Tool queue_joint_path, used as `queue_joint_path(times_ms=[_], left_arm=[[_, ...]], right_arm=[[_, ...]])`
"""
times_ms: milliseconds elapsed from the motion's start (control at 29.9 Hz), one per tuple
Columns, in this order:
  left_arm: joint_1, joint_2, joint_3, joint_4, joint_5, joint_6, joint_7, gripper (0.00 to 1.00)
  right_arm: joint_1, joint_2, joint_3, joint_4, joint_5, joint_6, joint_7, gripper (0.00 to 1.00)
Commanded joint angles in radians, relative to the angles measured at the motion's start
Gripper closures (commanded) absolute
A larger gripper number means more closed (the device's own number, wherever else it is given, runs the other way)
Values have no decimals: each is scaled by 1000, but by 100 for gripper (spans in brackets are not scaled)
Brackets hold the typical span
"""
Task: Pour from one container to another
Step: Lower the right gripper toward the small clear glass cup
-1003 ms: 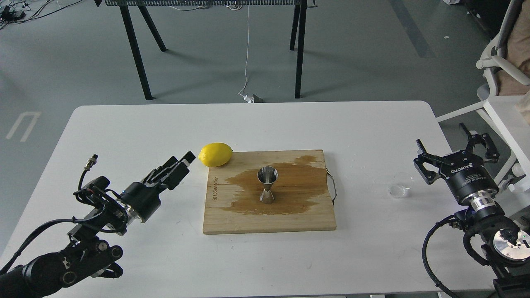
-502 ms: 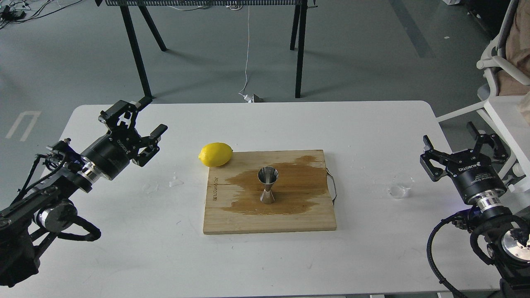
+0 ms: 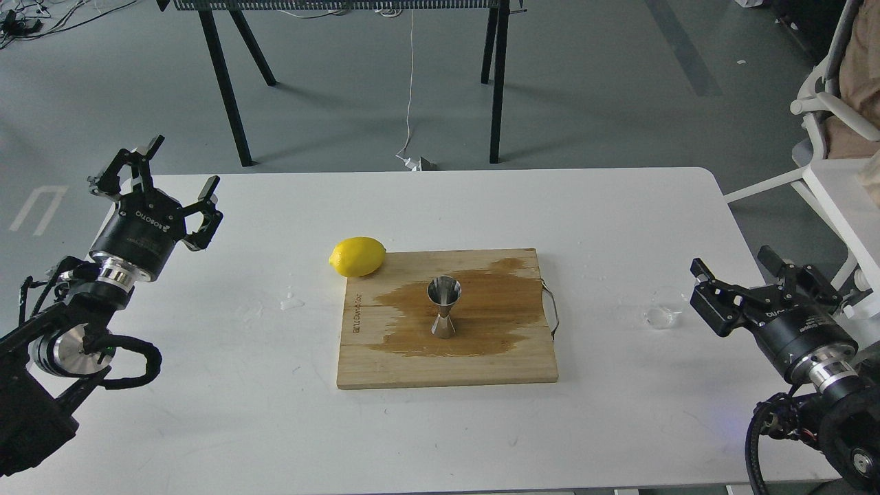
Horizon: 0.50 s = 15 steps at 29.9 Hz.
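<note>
The steel jigger (image 3: 443, 307) stands upright in the middle of a wooden board (image 3: 447, 364), on a dark wet stain. The clear glass cup (image 3: 665, 307) sits on the white table right of the board, upright and hard to make out. My right gripper (image 3: 734, 273) is open just to the right of the cup, its near finger a short way from the glass, nothing held. My left gripper (image 3: 180, 166) is open over the table's far left corner, well away from both vessels.
A yellow lemon (image 3: 357, 256) lies at the board's upper left corner. A small puddle (image 3: 291, 302) glistens on the table (image 3: 440, 206) left of the board. A metal handle (image 3: 552, 313) sticks out of the board's right edge. A white chair (image 3: 825, 124) stands at the right.
My left arm swung back from near the lemon to the table's far left corner, its gripper opening. My right gripper shifted a little and tilted toward the cup. Cup and jigger stayed put.
</note>
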Motion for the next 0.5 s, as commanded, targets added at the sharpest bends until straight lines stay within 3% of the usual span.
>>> queue_joint_path(times_ms=[0, 67, 301, 468], left_arm=[[1, 0, 6, 1, 0, 0, 0, 13], [3, 1, 9, 1, 0, 0, 0, 13], [9, -3, 11, 1, 0, 0, 0, 13], [11, -3, 12, 1, 0, 0, 0, 13]], right_arm=[[-27, 6, 37, 16, 50, -283, 2, 2], [-26, 9, 43, 13, 52, -360, 4, 2], [86, 11, 60, 6, 42, -360, 7, 2], [226, 11, -6, -83, 18, -360, 7, 2]])
